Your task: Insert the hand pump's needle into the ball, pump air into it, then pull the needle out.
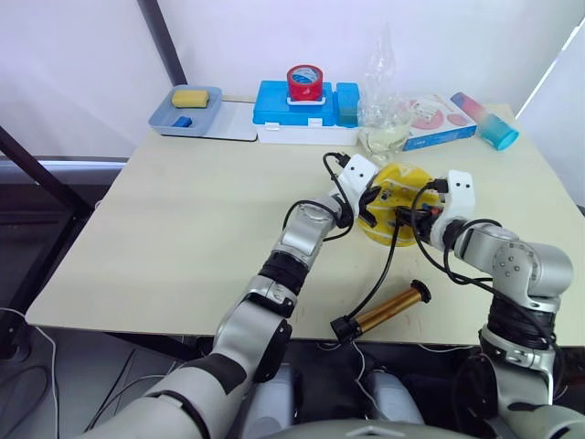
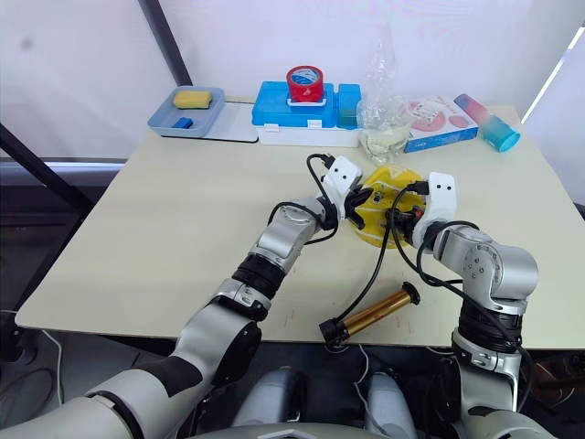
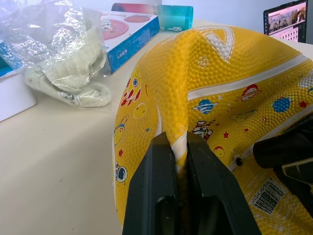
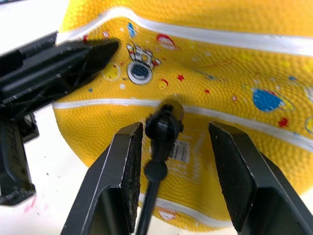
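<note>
Pinching a raised fold of the dented yellow ball (image 3: 215,98), the left hand (image 3: 180,147) has its two black fingers closed tight on that ridge. The ball sits on the beige worktop (image 1: 183,229), right of centre, between both hands. The right hand (image 4: 176,147) is at the ball's right side with its fingers spread apart; the hose's black needle end (image 4: 164,125) stands between them, touching the ball beside the white label patch (image 4: 182,151). The hand pump (image 1: 388,309), a bronze cylinder, lies at the near edge, its black hose (image 1: 388,261) curving up to the ball.
</note>
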`<state>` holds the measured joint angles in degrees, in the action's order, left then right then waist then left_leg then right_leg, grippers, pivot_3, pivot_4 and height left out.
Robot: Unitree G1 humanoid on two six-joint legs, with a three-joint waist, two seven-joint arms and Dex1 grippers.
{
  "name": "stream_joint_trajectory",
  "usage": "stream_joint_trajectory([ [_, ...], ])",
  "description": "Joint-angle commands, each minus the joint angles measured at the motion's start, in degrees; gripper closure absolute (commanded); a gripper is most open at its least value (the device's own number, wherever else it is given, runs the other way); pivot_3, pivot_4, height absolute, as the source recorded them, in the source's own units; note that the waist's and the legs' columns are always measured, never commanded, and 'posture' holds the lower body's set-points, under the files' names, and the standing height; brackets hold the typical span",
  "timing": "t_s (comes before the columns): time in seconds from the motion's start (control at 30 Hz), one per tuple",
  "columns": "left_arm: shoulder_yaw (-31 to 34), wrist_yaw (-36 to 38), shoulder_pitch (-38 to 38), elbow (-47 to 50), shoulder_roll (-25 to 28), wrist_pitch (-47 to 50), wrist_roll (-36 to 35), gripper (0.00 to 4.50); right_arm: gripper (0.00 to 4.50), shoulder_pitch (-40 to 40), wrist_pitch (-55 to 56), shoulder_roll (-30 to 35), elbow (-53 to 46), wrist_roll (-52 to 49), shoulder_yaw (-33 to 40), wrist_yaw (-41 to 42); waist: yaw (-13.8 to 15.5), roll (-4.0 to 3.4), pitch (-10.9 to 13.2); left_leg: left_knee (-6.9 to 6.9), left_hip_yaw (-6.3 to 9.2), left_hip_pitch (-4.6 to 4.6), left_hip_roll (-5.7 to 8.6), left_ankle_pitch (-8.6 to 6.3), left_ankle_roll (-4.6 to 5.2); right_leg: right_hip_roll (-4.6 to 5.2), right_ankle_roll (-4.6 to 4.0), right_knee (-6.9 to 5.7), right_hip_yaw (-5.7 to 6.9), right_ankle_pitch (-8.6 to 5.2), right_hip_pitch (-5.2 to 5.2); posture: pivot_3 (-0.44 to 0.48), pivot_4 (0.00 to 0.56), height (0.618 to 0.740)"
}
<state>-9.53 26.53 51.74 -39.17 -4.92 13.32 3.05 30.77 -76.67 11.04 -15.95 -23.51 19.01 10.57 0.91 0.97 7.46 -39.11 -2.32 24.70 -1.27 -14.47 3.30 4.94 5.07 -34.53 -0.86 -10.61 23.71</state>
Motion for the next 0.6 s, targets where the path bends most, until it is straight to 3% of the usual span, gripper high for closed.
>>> stream_joint_trajectory([
  [0.03,-1.25,0.77,-0.15,-0.94,-1.15,0.61,-0.11,4.5,2.29,1.1,2.07,-0.38,-0.74,-0.96,0.05,-0.1,0.0,-0.01,0.0,0.0,0.0,0.0,0.0,0.0,0.0,0.0,0.0,0.0,0.0,0.0,0.0,0.0,0.15,0.729],
  [0.17,-1.25,0.8,-0.07,-1.06,-1.18,0.6,-0.11,4.5,2.29,1.44,2.6,-0.79,0.06,-1.18,0.12,-0.14,0.0,-0.01,0.01,0.0,0.0,0.0,0.0,0.0,0.0,0.0,0.0,0.01,-0.01,0.0,0.0,0.0,0.15,0.729],
  [0.27,-1.3,0.8,-0.2,-0.84,-1.13,0.71,-0.08,4.5,3.02,1.51,2.65,-0.79,0.18,-1.18,0.09,-0.32,0.0,-0.03,0.02,0.0,0.0,0.0,0.0,0.0,0.0,0.0,0.0,0.0,0.0,0.0,0.0,0.0,0.15,0.729],
  [0.3,-1.29,0.77,-0.19,-0.85,-1.14,0.72,-0.08,4.5,3.58,1.52,2.7,-0.73,0.26,-1.18,0.06,-0.35,-0.01,-0.03,0.02,0.0,0.02,0.0,0.0,0.0,0.0,0.0,0.0,0.0,0.0,0.0,0.0,0.0,0.15,0.729],
  [0.37,-1.27,0.72,-0.18,-0.89,-1.15,0.74,-0.06,4.5,4.2,1.5,2.67,-0.51,0.38,-1.14,-0.09,-0.39,-0.1,-0.04,0.02,0.0,0.06,0.0,0.0,0.0,0.0,0.0,0.0,0.01,-0.01,0.0,0.0,0.0,0.15,0.729],
  [0.6,-1.28,0.74,-0.19,-1.02,-1.15,0.71,-0.02,4.5,4.2,1.16,3.5,2.8,-0.02,-0.07,-4.45,0.9,-0.09,-0.05,0.03,0.0,0.22,-0.01,0.0,0.0,0.0,0.0,0.0,0.01,-0.01,0.0,0.0,0.0,0.15,0.729],
])
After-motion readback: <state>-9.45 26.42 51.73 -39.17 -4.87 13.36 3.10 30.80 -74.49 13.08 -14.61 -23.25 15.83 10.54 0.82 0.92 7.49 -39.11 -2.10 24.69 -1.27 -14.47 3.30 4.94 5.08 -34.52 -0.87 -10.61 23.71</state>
